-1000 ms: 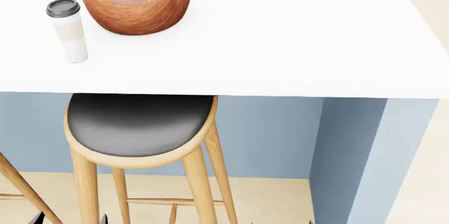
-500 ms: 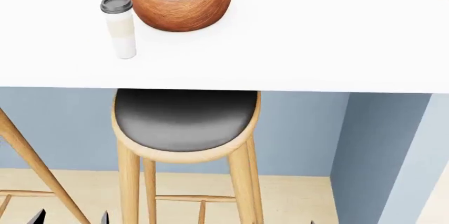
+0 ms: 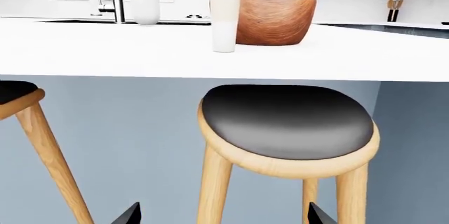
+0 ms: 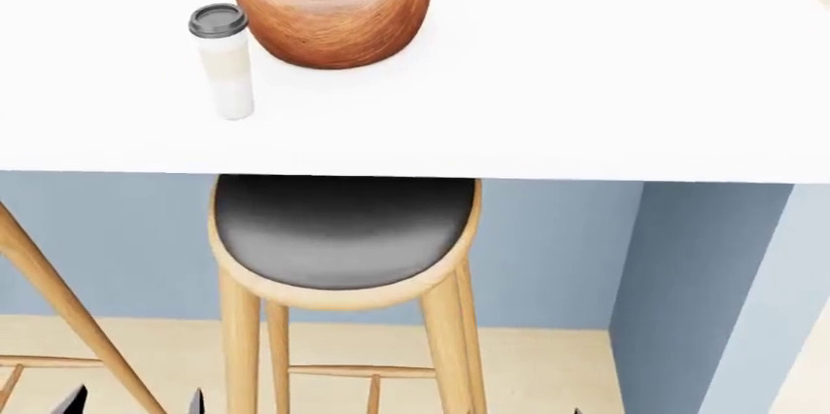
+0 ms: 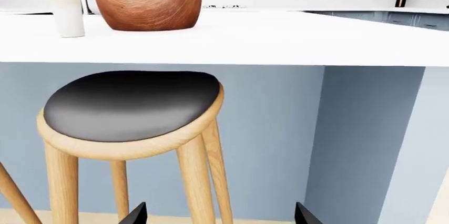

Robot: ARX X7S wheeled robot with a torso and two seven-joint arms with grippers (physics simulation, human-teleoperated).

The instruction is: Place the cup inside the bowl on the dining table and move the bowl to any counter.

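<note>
Cup (image 4: 222, 60) upright on white desk (image 4: 570, 84), upper left of head frame, just beside wooden bowl (image 4: 333, 1), not touching. Bowl at top edge, right of cup. Stool (image 4: 340, 231) with dark seat tucked under desk's near edge, frame centre. Left tool (image 3: 223, 214): dark tips spread wide at bottom of wrist frame, holding nothing. Right tool (image 5: 218, 214): likewise wide, holding nothing.

Over the last second the head view swung left, so the cup (image 4: 222, 60), the bowl (image 4: 334, 1) and the stool (image 4: 344, 239) slid rightward in frame; lately it tipped, and all three dropped slightly lower, the cup keeping left of the bowl.
</note>
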